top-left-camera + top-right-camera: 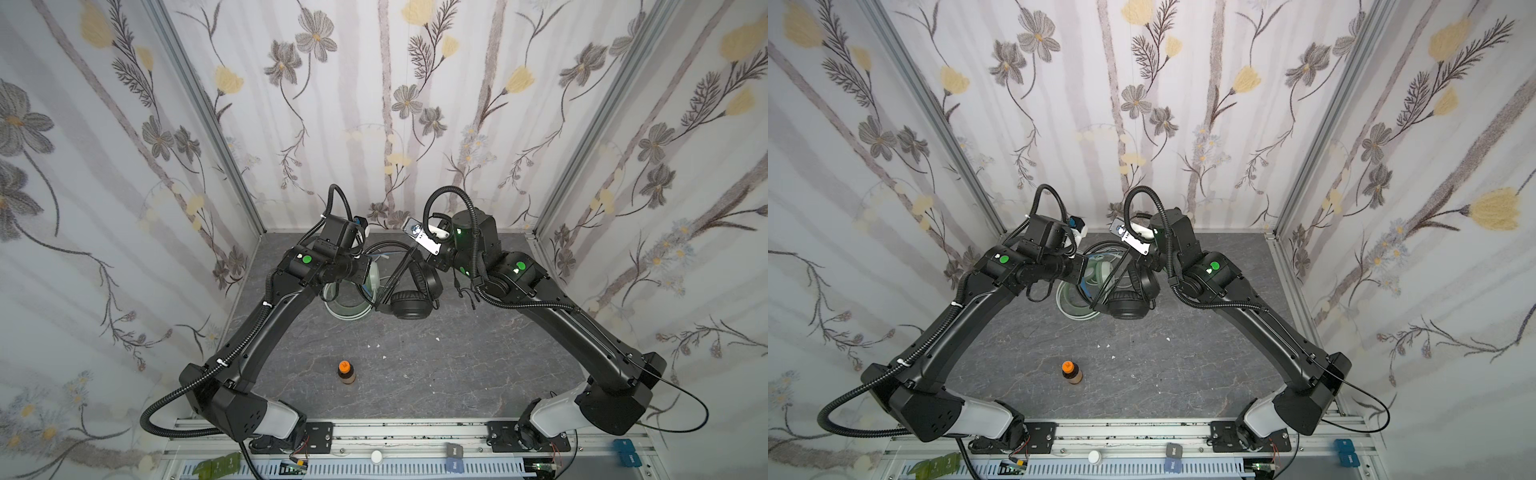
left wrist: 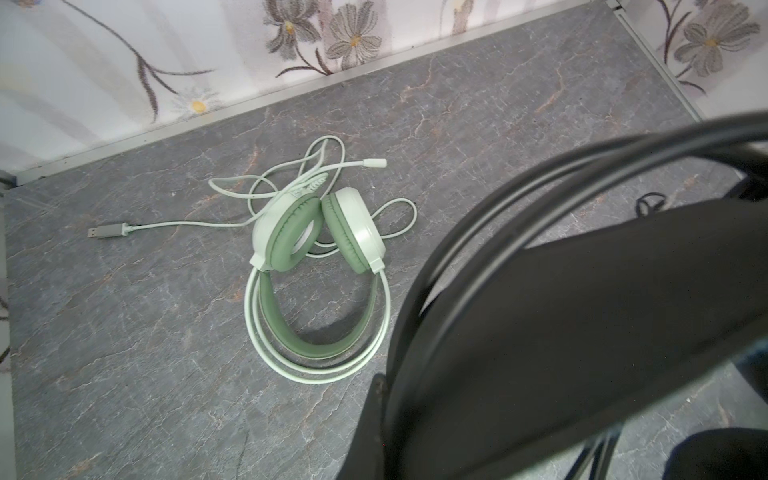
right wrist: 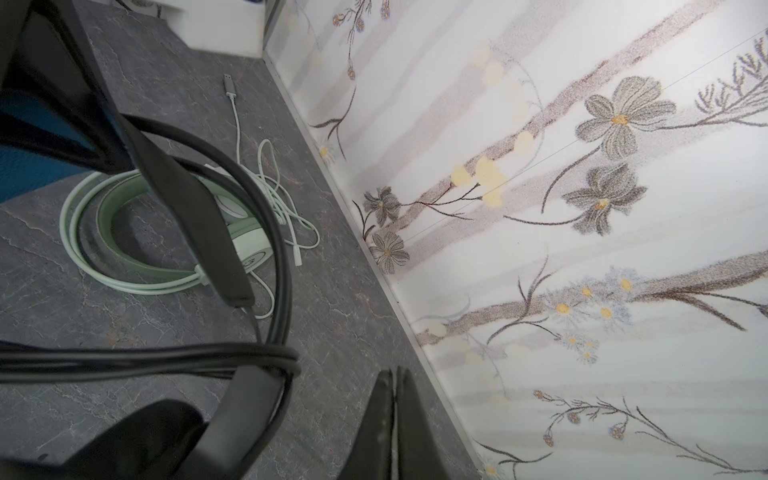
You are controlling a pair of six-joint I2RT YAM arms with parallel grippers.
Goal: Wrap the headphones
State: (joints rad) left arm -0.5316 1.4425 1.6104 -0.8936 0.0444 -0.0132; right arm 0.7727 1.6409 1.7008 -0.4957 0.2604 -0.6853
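Left arm (image 1: 249, 332) reaches forward, wrist turned inward. The left gripper (image 2: 377, 384) is clamped on the black headset (image 1: 409, 309) at its headband, with the black cable (image 3: 166, 357) looped round the band. The mint-green headset (image 2: 353, 224) lies flat on the table (image 1: 415, 374) beneath, its white cable (image 2: 187, 224) loose. Right arm (image 1: 561, 324) mirrors the left; the right gripper (image 3: 394, 374) has its fingers pressed together, clear of the cable.

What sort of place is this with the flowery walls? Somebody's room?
Most likely a robot test booth, not a home. A left arm and a right arm are mounted on a metal rail, the flowered walls are panels in aluminium framing, and a green headset and black headset look like props.
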